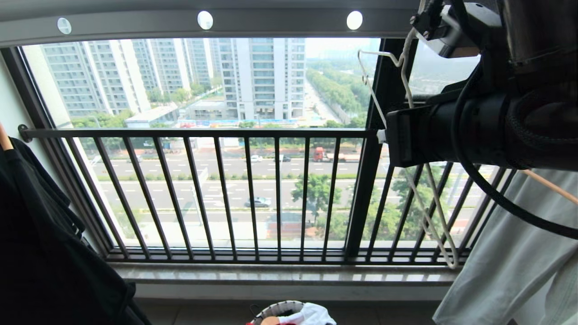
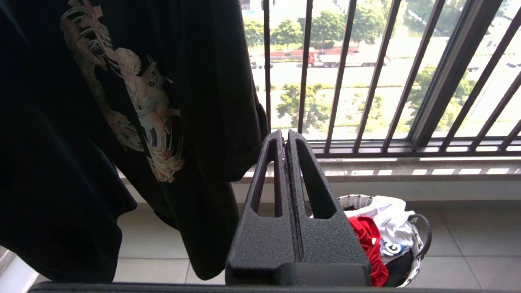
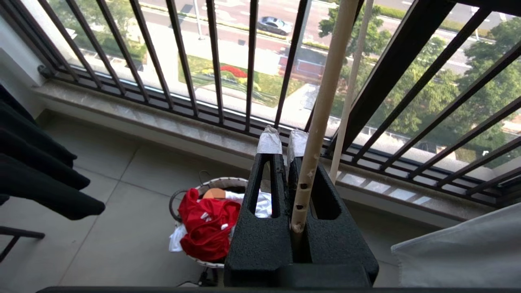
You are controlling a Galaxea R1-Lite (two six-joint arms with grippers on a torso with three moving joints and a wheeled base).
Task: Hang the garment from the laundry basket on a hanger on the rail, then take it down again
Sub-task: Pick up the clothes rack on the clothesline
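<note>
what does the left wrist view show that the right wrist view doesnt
Only the left wrist view: the printed front of the black T-shirt and the shut, empty left gripper. Only the right wrist view: the right gripper shut on the hanger, plus a pale grey-green garment. Both: the black railing, the tiled floor, and the laundry basket holding the red garment.

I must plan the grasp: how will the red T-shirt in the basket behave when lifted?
Probably floppy: the red T-shirt lies crumpled in the laundry basket. Likely light, being thin cloth. It may drag the white garment lying against it.
</note>
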